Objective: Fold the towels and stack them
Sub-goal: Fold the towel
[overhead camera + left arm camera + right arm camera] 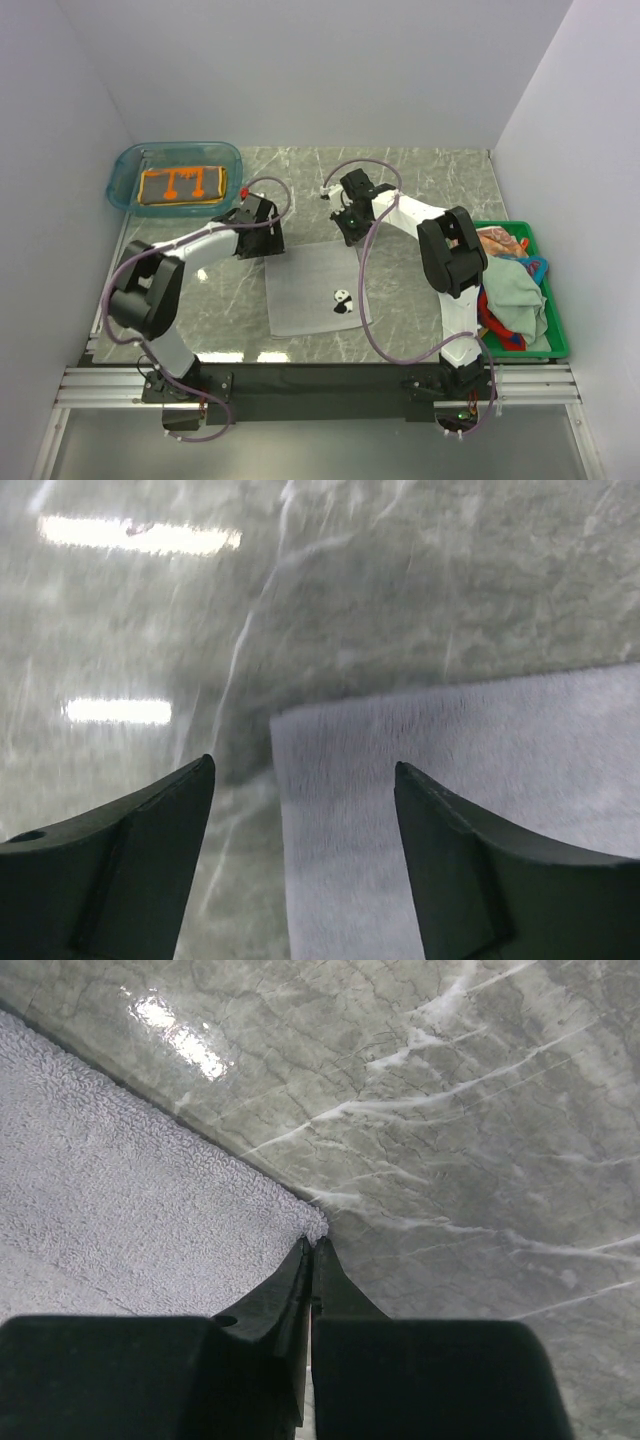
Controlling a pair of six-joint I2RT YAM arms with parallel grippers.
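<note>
We read no words, numbers or brand marks anywhere. Only sign: small black-and-white panda picture (343, 300) on pale grey towel (305, 285). Orange line pattern (186, 180) on dark grey towel (150, 196) in teal tub (124, 170); we cannot read it as letters.

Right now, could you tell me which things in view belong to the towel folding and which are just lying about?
Job in hand: pale grey towel, folded dark grey towel, heaped towels.
Also for the job: teal tub, green crate. Lying about: nothing.
</note>
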